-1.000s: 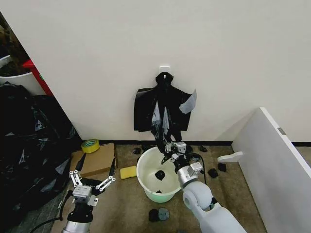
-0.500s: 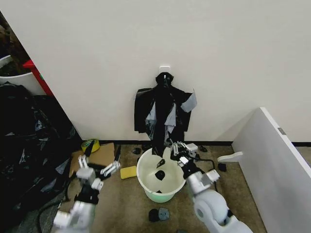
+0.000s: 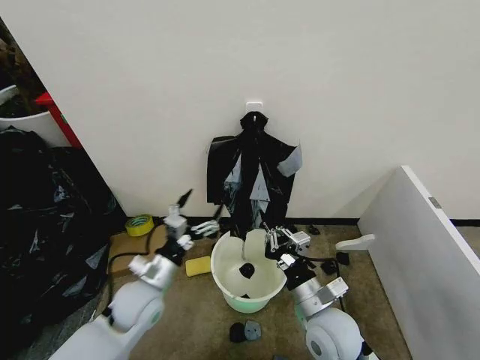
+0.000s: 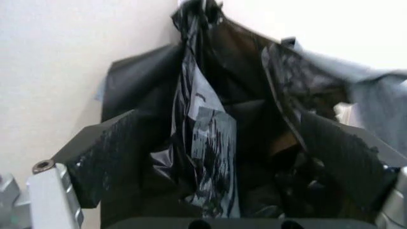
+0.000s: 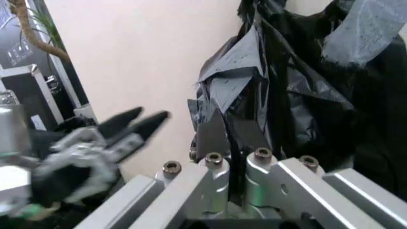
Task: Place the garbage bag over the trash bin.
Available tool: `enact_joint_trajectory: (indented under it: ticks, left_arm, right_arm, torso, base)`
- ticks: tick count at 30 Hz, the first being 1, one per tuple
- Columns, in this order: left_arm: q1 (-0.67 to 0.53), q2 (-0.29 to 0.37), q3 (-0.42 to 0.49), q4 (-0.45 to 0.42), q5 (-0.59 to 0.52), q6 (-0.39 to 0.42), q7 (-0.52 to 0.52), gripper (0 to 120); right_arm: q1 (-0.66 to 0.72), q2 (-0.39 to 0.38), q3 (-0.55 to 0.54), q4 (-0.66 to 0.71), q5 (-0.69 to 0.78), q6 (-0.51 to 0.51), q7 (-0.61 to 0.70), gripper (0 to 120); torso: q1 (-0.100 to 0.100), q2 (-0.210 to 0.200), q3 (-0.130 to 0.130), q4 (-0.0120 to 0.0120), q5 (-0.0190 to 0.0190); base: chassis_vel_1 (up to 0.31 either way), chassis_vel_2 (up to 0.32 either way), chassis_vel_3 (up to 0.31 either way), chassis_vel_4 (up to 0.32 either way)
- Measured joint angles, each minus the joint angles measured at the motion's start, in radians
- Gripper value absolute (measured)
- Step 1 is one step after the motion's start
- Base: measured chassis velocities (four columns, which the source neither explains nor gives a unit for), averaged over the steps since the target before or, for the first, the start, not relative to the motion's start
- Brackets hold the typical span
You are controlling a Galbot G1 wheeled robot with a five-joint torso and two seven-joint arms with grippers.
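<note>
Garbage bag (image 3: 253,174) hangs from a wall hook above the trash bin (image 3: 248,274). Right gripper (image 3: 268,235) pinches its bottom edge; left gripper (image 3: 196,211) is spread open beside it. Thin plastic could tear or slip.

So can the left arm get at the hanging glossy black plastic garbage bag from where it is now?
Probably yes: the left end effector is open beside the glossy black plastic garbage bag, nothing between them.
</note>
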Motion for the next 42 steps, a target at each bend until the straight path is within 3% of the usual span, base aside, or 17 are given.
enact_joint_trajectory:
  ticks: [5,9,17,27,33,39,42]
  left_arm:
    - [-0.085,-0.013,0.054,0.048,0.012,0.05,-0.029,100]
    - [-0.116,-0.019,0.081,0.062,0.004,0.085,-0.041,90]
    - [-0.13,-0.027,0.102,0.086,-0.002,0.097,-0.042,60]
    - [-0.14,-0.102,0.123,0.138,-0.001,0.123,-0.096,22]
    - [-0.159,-0.112,0.127,0.159,0.001,0.132,-0.109,1]
    - [-0.179,-0.118,0.123,0.167,-0.01,0.132,-0.118,0]
    - [-0.163,-0.102,0.102,0.121,-0.028,0.125,-0.113,0]
  right_arm:
    - [-0.003,0.0,0.004,0.006,0.001,-0.002,0.004,0]
    - [-0.004,-0.002,0.006,0.008,0.001,-0.003,0.007,0]
    - [-0.009,-0.01,0.008,0.014,0.004,-0.004,0.013,0]
    - [-0.011,-0.016,0.008,0.018,0.008,-0.005,0.018,0]
    - [-0.013,-0.018,0.006,0.018,0.011,-0.005,0.018,0]
    - [-0.012,-0.02,0.007,0.017,0.017,-0.005,0.02,0]
    - [-0.024,-0.02,0.009,0.025,0.026,-0.005,0.022,0]
  torso:
    - [0.0,0.0,0.0,0.0001,-0.0002]
    - [0.0,0.0,0.0,0.0002,-0.0002]
    - [0.0,0.0,0.0,0.0003,-0.0001]
    - [0.0,0.0,0.0,0.0002,-0.0002]
    - [0.0,0.0,0.0,0.0002,-0.0001]
    - [0.0,0.0,0.0,0.0001,-0.0003]
    - [0.0,0.0,0.0,0.0,0.0]
  base:
    - [0.0,0.0,0.0,0.0]
    - [0.0,0.0,0.0,0.0]
    - [0.0,0.0,0.0,0.0]
    - [0.0,0.0,0.0,0.0]
    - [0.0,0.0,0.0,0.0]
    - [0.0,0.0,0.0,0.0]
    - [0.0,0.0,0.0,0.0]
